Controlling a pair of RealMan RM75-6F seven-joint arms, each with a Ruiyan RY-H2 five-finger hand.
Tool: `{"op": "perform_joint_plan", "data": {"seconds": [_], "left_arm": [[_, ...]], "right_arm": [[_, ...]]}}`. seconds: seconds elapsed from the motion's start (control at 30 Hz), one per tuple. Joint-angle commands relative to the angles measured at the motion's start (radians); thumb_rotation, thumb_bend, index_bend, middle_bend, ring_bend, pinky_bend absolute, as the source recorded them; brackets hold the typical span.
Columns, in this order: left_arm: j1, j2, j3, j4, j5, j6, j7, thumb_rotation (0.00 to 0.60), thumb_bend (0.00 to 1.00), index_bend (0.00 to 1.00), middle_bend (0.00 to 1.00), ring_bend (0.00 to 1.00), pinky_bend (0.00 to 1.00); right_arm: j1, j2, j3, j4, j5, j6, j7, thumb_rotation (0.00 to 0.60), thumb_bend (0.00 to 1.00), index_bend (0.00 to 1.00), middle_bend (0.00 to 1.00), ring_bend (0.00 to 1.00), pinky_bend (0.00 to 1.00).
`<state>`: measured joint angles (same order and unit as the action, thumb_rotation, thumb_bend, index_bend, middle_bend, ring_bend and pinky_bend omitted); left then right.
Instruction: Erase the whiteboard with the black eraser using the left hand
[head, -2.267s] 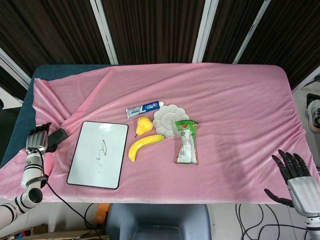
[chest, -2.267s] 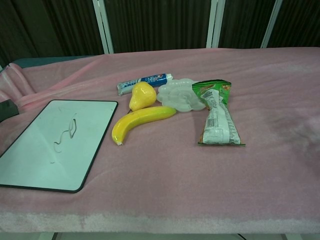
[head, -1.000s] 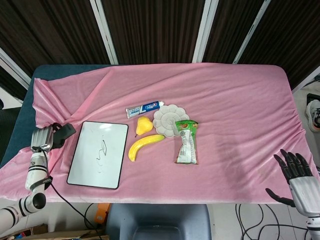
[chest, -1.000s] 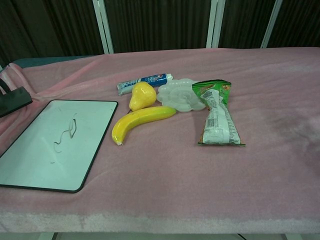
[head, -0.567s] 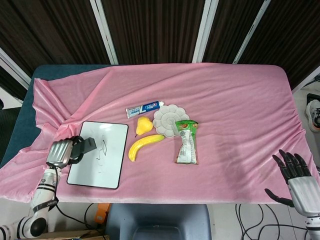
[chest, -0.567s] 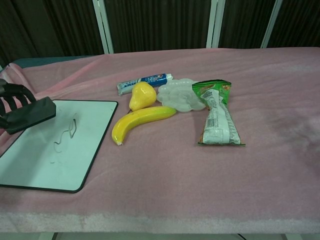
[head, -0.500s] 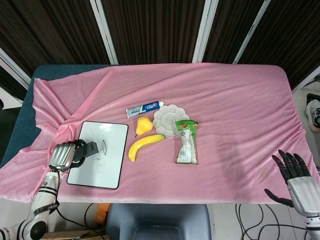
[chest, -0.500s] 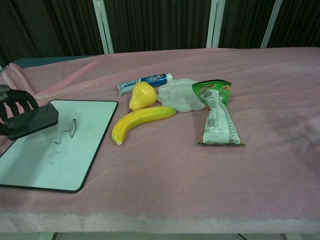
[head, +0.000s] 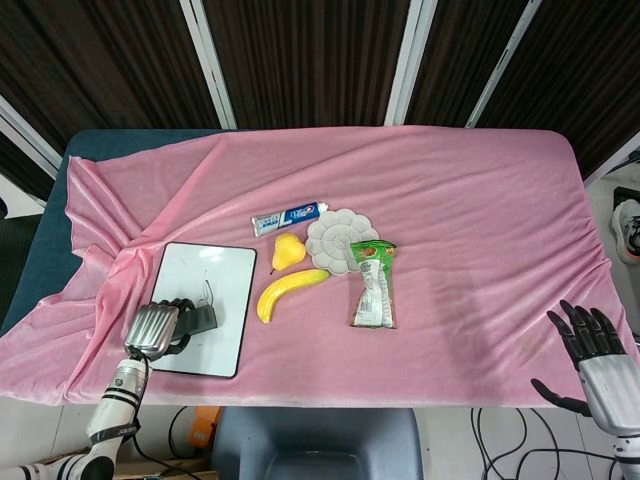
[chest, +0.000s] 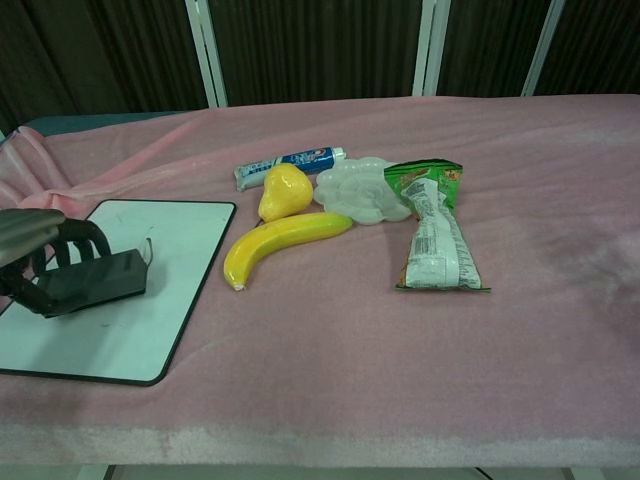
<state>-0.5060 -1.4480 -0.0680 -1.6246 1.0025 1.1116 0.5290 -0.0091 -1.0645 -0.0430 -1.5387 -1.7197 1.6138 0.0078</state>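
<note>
My left hand (head: 155, 328) (chest: 35, 250) grips the black eraser (head: 198, 321) (chest: 92, 279) and presses it on the middle of the white whiteboard (head: 212, 270) (chest: 165, 320), which lies flat on the pink cloth at the left. The top of the scribble (chest: 146, 249) shows just above the eraser; the lower part of the board looks clean. My right hand (head: 593, 352) hangs off the table's front right corner with fingers spread, holding nothing.
Right of the board lie a banana (head: 288, 292), a pear (head: 287, 250), a toothpaste tube (head: 286, 218), a white flower-shaped palette (head: 341, 240) and a green snack packet (head: 373, 283). The pink cloth (head: 470, 210) covers the table.
The left hand picked the eraser up from left of the board, carried it over the board and brought it onto the scribble; it covers the lower part of the mark, and the top still shows.
</note>
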Motion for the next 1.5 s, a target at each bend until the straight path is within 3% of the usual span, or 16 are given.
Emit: {"op": "perform_joint_plan", "data": {"seconds": [0.03,0.2,0.73,1.3,1.5], "left_arm": [[-0.020,-0.017,-0.015,0.022,-0.050,-0.031,0.019,0.600,0.77,0.61,0.77,0.75,0.71],[-0.043,-0.028,-0.033,0.068,-0.108,-0.074,0.017,0.600,0.77,0.61,0.77,0.75,0.70],[-0.089,-0.098,-0.071,0.162,-0.172,-0.068,0.053,0.600,0.77,0.61,0.77,0.75,0.71],[-0.190,-0.178,-0.160,0.362,-0.330,-0.132,0.101,0.600,0.77,0.61,0.77,0.75,0.71],[-0.198,-0.166,-0.190,0.374,-0.328,-0.098,0.082,0.600,0.76,0.61,0.77,0.75,0.70]], "right_arm": [[-0.001,0.001,0.001,0.001,0.000,0.002,0.002,0.600,0.34,0.00,0.00,0.00,0.00],[0.000,0.003,0.002,0.002,0.006,-0.001,0.007,0.600,0.34,0.00,0.00,0.00,0.00],[-0.007,0.008,0.006,0.006,0.010,0.012,0.020,0.600,0.34,0.00,0.00,0.00,0.00],[-0.008,0.012,0.005,0.003,0.011,0.009,0.023,0.600,0.34,0.00,0.00,0.00,0.00],[-0.005,0.011,0.005,0.002,0.012,0.001,0.019,0.600,0.34,0.00,0.00,0.00,0.00]]}}
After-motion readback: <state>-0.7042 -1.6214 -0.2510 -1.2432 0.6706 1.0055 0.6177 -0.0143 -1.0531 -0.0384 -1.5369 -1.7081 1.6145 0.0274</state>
